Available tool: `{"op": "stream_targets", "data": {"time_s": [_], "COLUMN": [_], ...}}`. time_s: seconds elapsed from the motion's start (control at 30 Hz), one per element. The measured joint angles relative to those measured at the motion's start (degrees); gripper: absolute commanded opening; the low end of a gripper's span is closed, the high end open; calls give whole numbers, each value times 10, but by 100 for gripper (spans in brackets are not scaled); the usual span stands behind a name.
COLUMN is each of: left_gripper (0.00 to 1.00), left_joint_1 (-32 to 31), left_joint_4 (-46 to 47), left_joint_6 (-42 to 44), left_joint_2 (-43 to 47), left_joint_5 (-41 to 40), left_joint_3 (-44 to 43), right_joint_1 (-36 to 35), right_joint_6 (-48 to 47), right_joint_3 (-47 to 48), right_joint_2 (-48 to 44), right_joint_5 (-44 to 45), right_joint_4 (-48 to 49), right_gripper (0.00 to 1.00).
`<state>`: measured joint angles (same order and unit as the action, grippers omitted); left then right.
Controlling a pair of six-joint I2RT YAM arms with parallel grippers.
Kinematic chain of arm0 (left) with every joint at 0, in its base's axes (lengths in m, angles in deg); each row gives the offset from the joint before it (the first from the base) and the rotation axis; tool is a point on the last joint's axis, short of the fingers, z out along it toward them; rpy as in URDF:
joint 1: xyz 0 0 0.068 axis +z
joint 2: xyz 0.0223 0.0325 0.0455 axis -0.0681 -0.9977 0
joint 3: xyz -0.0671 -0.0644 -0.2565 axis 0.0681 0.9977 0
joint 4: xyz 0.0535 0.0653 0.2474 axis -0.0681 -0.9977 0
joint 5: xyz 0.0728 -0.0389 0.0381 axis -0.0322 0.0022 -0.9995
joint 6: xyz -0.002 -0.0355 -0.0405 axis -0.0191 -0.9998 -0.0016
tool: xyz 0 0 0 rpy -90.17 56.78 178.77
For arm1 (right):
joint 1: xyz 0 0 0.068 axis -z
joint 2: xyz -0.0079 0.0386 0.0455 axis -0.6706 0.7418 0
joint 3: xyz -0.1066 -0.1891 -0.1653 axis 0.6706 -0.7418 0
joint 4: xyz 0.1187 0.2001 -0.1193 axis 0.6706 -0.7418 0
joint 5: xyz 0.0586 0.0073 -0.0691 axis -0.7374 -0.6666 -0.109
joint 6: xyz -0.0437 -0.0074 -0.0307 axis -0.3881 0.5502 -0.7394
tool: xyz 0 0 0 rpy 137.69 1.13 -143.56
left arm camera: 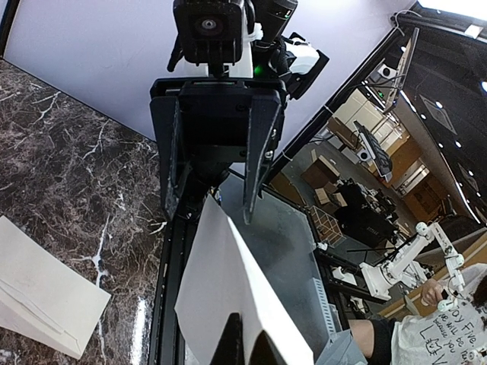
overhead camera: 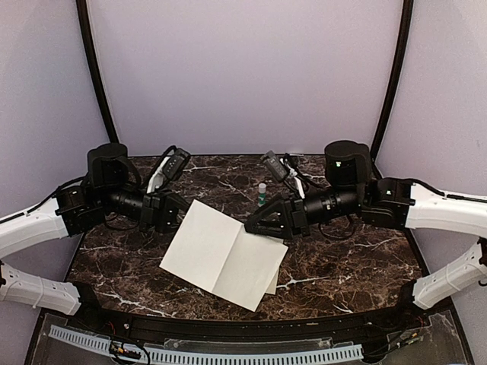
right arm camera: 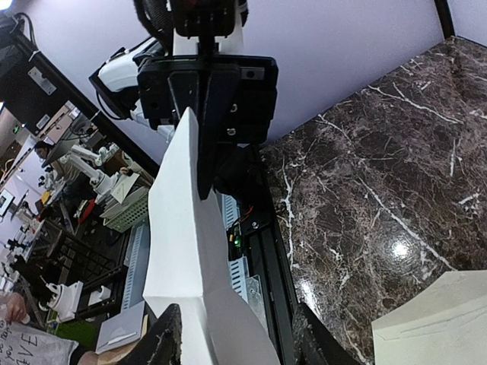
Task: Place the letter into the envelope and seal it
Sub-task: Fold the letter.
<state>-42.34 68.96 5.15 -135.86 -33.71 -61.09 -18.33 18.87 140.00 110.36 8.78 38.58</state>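
Letter (overhead camera: 221, 255): white paper sheet, one centre crease. Held off the marble tabletop (overhead camera: 342, 251), above the envelope (left arm camera: 42, 300) and hiding most of it from top cam; only the envelope's near-right corner shows.
Left gripper (overhead camera: 179, 216): jaws closed on sheet's edge, up-left of envelope.
Right gripper (overhead camera: 250, 226): jaws apart, straddling the far edge at the crease, no pinch seen.
Handling (est.): v. light, floppy, sags w/ single hold; creases easily; smooth, may slip from pads.
Grip (est.): opp. edges nr crease, light pressure, sheet kept taut for entry into envelope.
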Motion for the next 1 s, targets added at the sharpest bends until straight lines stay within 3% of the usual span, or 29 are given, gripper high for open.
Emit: {"op": "stream_targets", "data": {"time_s": [0.43,0.67,0.77,0.83,1.0], "left_gripper": [0,0,0,9,48], "left_joint_1": [0,0,0,0,0], "left_joint_4": [17,22,22,21,3], "left_joint_6": [-11,-12,-12,-12,2], "left_joint_2": [-6,-17,-20,-20,-18], "left_joint_5": [13,21,21,20,-8], "left_joint_3": [0,0,0,0,-9], "right_joint_1": [-14,-19,-22,-23,-23], "right_joint_6": [9,14,16,16,13], "right_joint_3": [14,19,20,20,19], "right_joint_2": [23,43,46,46,36], "right_joint_5": [-45,-69,-77,-78,-65], "right_joint_4": [28,40,42,44,44], "right_gripper": [23,0,0,0,0]}}
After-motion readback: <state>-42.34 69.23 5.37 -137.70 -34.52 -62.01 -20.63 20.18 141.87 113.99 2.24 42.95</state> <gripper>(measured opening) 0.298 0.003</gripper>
